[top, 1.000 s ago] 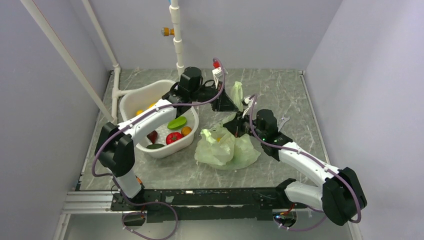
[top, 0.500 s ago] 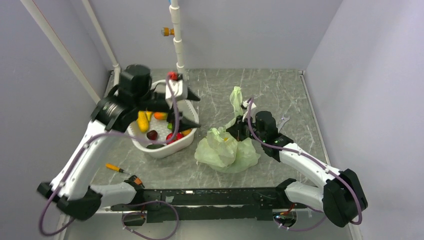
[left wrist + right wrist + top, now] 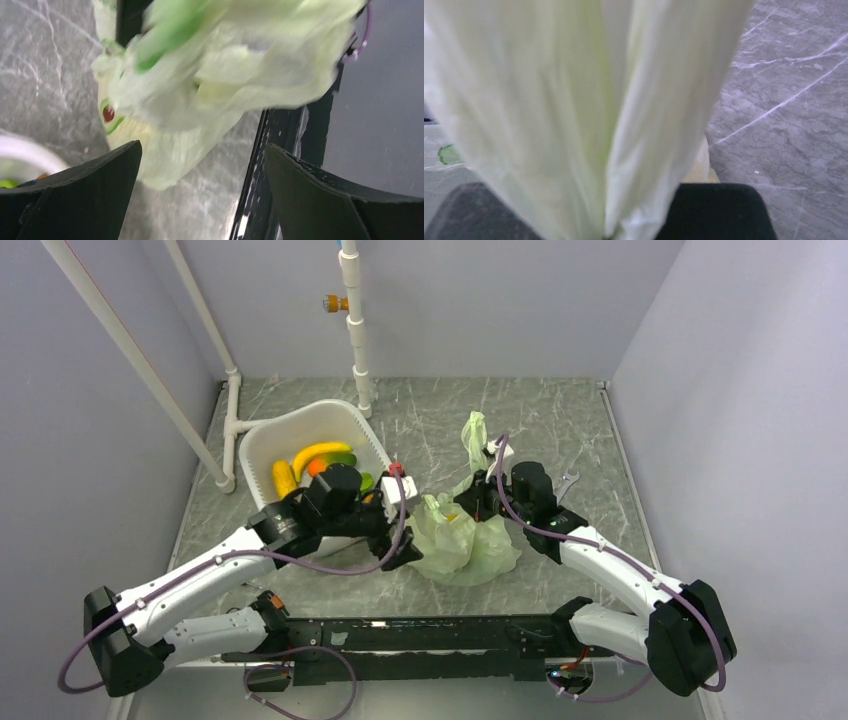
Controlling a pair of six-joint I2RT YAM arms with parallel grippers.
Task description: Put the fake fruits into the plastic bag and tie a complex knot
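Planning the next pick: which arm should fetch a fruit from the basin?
Left. The left gripper is open, empty, near the white basin of fake fruits; the right gripper is shut on the plastic bag.

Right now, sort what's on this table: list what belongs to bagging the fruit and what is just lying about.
Job in hand:
- plastic bag, pinched in the shut right tool
- fake fruits, lying in the white basin
- left tool, open beside the bag

Lying about:
- wrench, right of the bag
- white pipe with an orange valve, at the back

plastic bag [image 3: 235,55] blurred, basin [image 3: 300,417] partly hidden
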